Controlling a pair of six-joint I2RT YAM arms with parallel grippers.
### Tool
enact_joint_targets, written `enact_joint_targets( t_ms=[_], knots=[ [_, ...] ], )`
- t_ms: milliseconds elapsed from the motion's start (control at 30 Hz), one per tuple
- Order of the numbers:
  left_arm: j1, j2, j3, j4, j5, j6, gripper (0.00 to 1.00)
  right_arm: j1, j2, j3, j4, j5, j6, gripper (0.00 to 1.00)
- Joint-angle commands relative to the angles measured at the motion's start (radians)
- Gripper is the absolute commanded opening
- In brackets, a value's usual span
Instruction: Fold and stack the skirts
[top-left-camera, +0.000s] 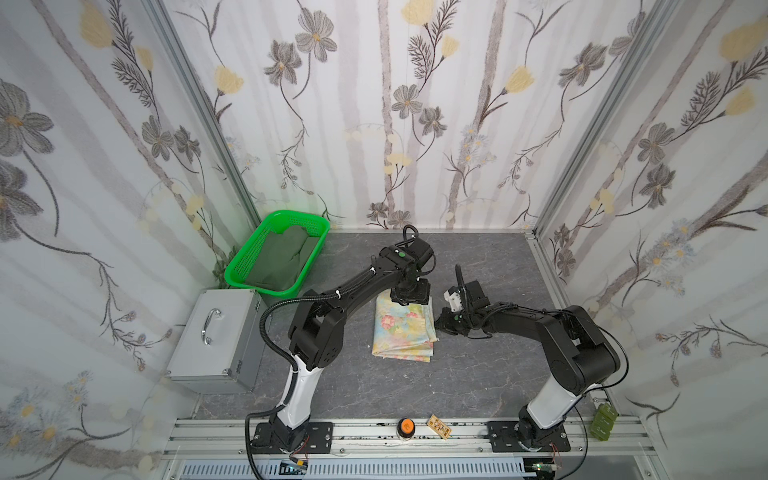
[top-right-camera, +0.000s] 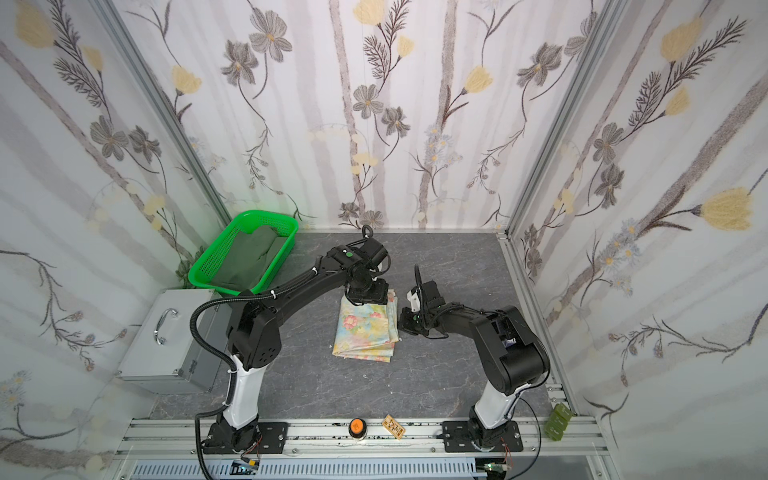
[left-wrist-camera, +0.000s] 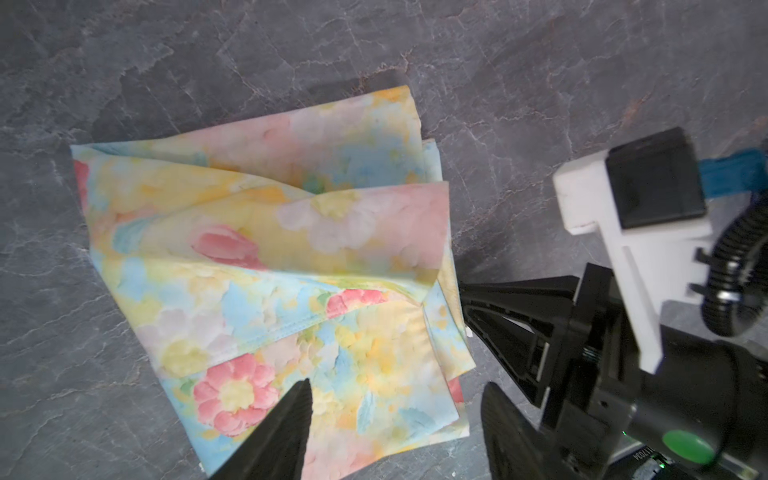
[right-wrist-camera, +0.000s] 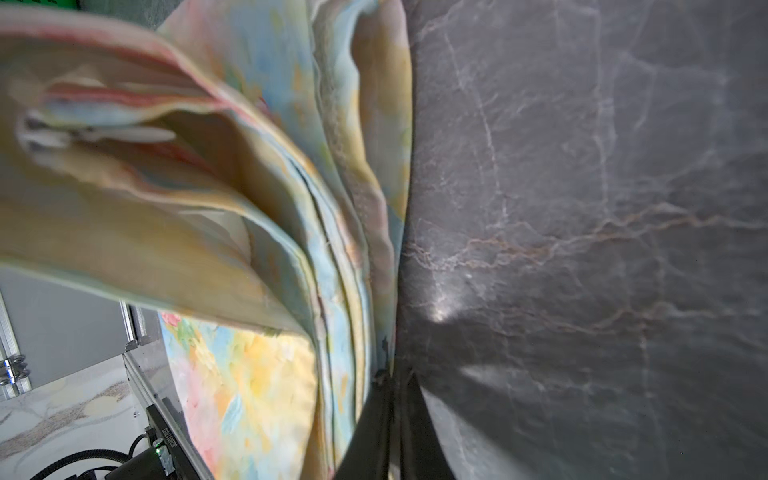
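Folded pastel floral cloth skirt (top-left-camera: 405, 332) lay centred on the grey marbled desk (top-left-camera: 478, 374). The left gripper (left-wrist-camera: 397, 384) gaped empty above its 12 o'clock end. The right gripper (right-wrist-camera: 392, 380) was closed at its 3 o'clock edge. The plain olive cloth skirt (top-left-camera: 282, 257) lay in the green plastic mesh basket (top-left-camera: 243, 262), at 10 o'clock.

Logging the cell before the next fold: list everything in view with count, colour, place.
pastel floral cloth skirt: 1, yellow-blue-pink, folded, table centre
plain cloth skirt: 1, dark olive, in basket
plastic mesh basket: 1, bright green, back left
handled metal case: 1, silver, left
round button: 1, orange, front rail
small flat board: 1, tan, beside button
blocky item: 1, green, rail's right end
marbled tabletop: 1, dark grey, underneath
left gripper: 1, black, open over floral skirt
right gripper: 1, black, shut at floral skirt's edge
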Motion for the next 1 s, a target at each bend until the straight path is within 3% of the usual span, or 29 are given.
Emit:
enact_joint_targets(
  t_ms=[0, 267, 467, 800, 967],
  knots=[
    [0.01, 0.039, 0.03, 0.003, -0.026, 0.041, 0.68, 0.003, -0.014, -0.007, 0.046, -0.054, 0.018, 0.11],
    [0.042, 0.1, 0.048, 0.052, -0.036, 0.065, 0.7, 0.02, -0.067, -0.05, 0.083, -0.133, 0.064, 0.13],
    [0.05, 0.197, 0.143, 0.086, 0.003, 0.079, 0.7, 0.085, -0.084, -0.088, 0.099, -0.155, 0.099, 0.13],
    [0.049, 0.228, 0.13, 0.101, -0.022, 0.109, 0.7, 0.138, -0.157, -0.101, 0.028, -0.086, 0.115, 0.13],
    [0.091, 0.132, 0.054, 0.144, -0.015, 0.085, 0.7, 0.142, -0.257, -0.088, -0.019, -0.034, 0.128, 0.16]
  ],
)
